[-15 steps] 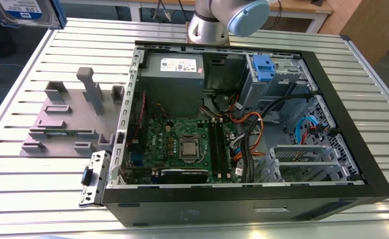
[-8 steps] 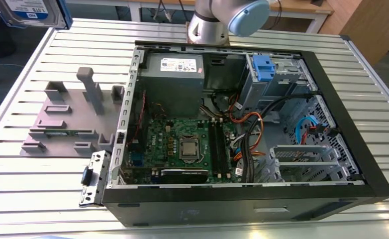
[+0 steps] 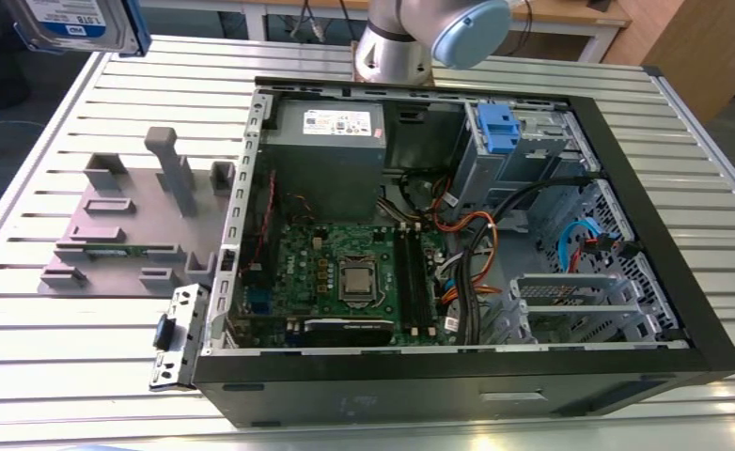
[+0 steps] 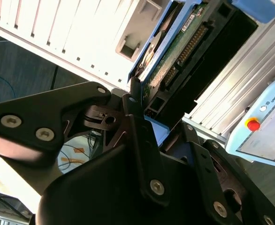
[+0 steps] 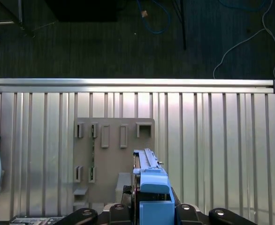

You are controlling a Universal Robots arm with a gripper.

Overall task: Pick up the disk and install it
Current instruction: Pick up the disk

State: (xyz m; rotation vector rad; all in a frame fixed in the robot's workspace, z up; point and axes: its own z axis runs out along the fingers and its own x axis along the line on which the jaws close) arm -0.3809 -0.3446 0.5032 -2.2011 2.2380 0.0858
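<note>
The disk (image 3: 73,23) hangs high at the exterior view's far left, above the table's back corner; its white-and-blue label and blue bracket show. In the second wrist view the disk (image 4: 175,51) shows its green circuit board and connector side, with my black fingers (image 4: 136,110) clamped on its near end. The first wrist view has the disk (image 5: 151,180) edge-on, blue bracket up, held in my gripper (image 5: 151,206) above the grey fixture plate (image 5: 109,154). My gripper is shut on the disk.
An open computer case (image 3: 668,282) lies on the slatted table (image 3: 41,310), with a drive bay and blue latch (image 3: 498,127) at its back and a grey power supply (image 3: 327,155) beside it. The arm's base (image 3: 393,47) stands behind the case. A pendant (image 4: 264,126) lies near the table's edge.
</note>
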